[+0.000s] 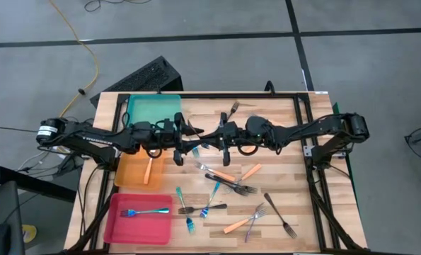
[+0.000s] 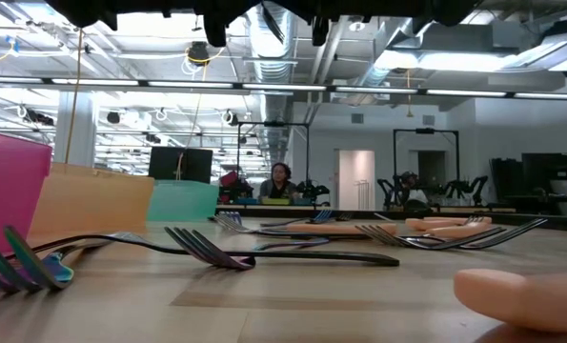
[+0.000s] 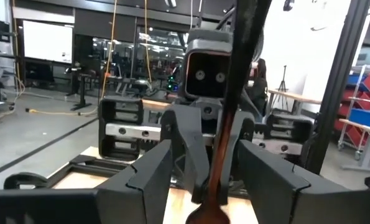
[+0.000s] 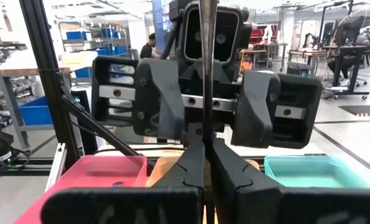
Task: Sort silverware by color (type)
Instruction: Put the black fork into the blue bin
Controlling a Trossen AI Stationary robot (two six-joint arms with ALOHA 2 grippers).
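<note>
1. Two dark arms meet above the middle of the wooden surface (image 1: 281, 163), the left gripper (image 1: 185, 147) and right gripper (image 1: 217, 144) facing each other tip to tip.
2. A teal tray (image 1: 153, 110), an orange tray (image 1: 134, 172) and a pink tray (image 1: 139, 219) line the surface's left edge; the orange and pink each hold one fork.
3. The silverware (image 1: 228, 188) lies scattered across the surface's centre and near edge.
4. The right fingers (image 4: 194, 163) are clamped on a dark fork (image 4: 206, 62) held upright.
5. The left fingers (image 3: 153, 174) stand apart on either side of that fork.
</note>
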